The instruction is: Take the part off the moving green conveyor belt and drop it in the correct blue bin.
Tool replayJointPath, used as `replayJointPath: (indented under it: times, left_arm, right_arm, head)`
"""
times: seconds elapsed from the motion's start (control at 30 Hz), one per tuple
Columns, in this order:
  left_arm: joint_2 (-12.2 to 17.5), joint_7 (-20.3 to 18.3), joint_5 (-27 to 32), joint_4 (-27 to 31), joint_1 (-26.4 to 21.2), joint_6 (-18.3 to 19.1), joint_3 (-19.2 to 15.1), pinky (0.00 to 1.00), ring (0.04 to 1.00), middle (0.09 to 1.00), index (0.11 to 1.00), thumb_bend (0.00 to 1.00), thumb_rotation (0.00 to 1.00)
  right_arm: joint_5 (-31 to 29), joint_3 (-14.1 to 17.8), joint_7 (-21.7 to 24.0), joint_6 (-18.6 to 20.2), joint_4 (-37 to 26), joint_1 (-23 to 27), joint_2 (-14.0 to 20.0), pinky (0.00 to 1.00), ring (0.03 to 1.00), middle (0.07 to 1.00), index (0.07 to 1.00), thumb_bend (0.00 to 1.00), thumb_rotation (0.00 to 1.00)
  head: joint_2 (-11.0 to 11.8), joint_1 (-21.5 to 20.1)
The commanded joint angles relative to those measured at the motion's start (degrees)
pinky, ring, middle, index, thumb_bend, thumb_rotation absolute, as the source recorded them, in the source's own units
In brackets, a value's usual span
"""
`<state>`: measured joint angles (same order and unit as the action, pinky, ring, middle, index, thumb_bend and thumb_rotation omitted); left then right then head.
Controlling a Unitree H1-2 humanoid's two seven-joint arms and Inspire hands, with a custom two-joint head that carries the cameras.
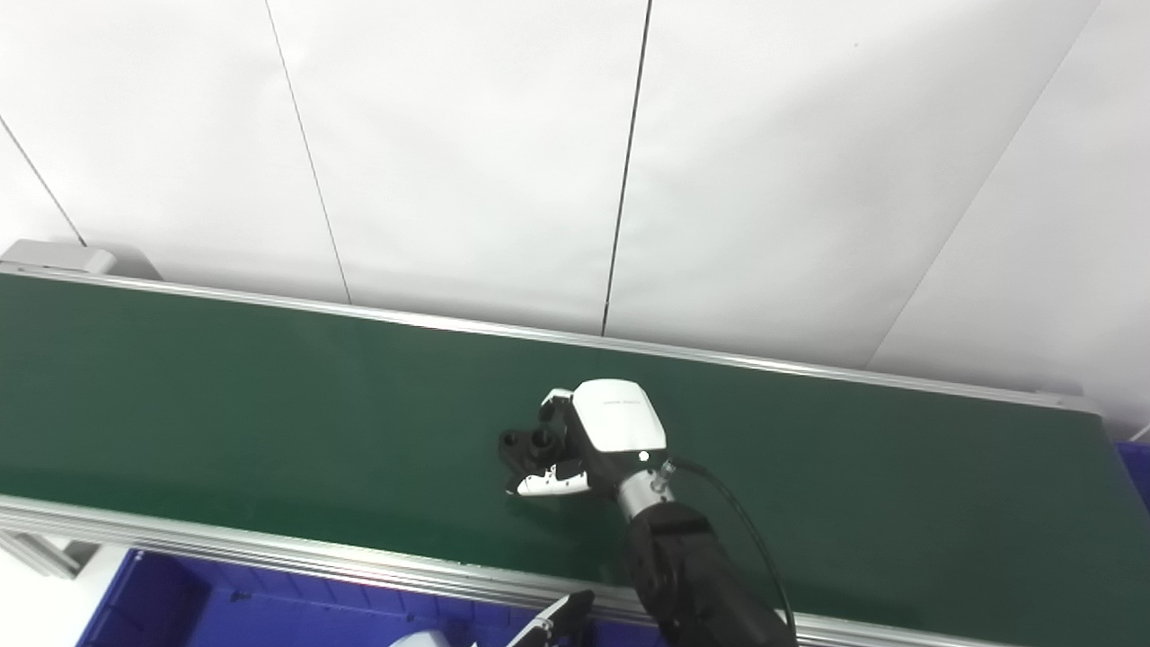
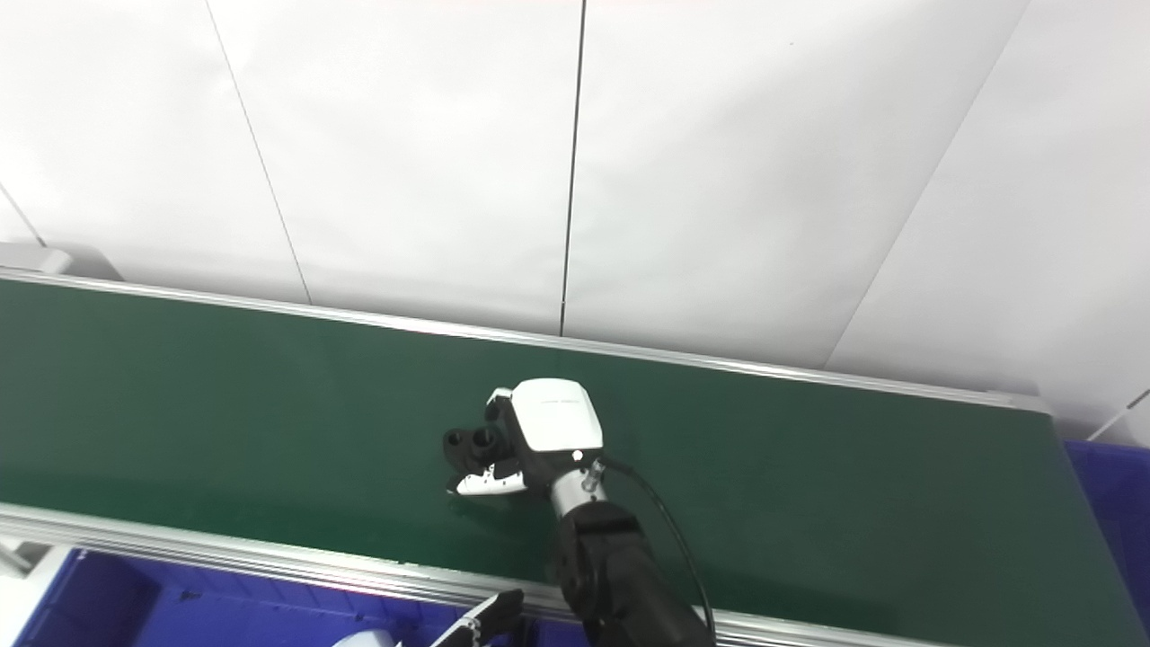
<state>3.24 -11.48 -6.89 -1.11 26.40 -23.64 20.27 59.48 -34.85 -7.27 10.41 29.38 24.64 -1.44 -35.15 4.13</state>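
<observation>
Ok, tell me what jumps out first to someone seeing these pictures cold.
First the right robot hand, white-backed on a black arm, reaching over the middle of the dark green conveyor belt with its fingers around a small black part. Next, the blue bin below the belt's near rail at bottom left, where only a tip of the left robot hand shows.

You cannot see most of the black part [image 1: 526, 444]: the right hand [image 1: 600, 433] covers its near side, and its shape stays too dark to make out. Whether the fingers [image 1: 555, 483] actually grip it, you cannot tell. Your left hand [image 1: 548, 626] is cut off by the bottom edge, only a sliver showing. The blue bin [image 1: 171, 602] below the belt [image 1: 269, 422] runs out of view, contents unseen.
</observation>
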Motion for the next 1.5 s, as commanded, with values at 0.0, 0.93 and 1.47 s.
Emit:
replayJointPath:
  times: [0.0,0.93,1.47]
  left_arm:
    - [-0.19,0.49,-0.2,1.4,0.34,-0.78,0.23,0.87,0.935,0.945,0.927,0.81,0.68]
    - [0.06,1.68,-0.34,2.94,1.11,-0.53,-0.21,0.85,0.917,0.935,0.925,0.78,0.69]
    - [1.06,0.68,2.92,3.07,0.6,-0.81,-0.87,0.87,0.938,0.964,0.936,0.76,0.68]
  right_arm:
    - [0.62,-1.19,-1.7,-0.29,0.37,0.46,-0.29,0.13,0.187,0.278,0.506,0.59,0.48]
    - [-1.48,-2.62,-7.14,0.42,-10.2,-5.92,1.51,0.09,0.135,0.209,0.468,0.52,0.17]
    - [-0.08,3.35,8.51,6.69,-41.08,-12.1,4.55,0.09,0.146,0.224,0.479,0.51,0.15]
  head:
    - [0.09,0.08]
    - [-1.5,-2.67]
    - [-2.93,-6.0]
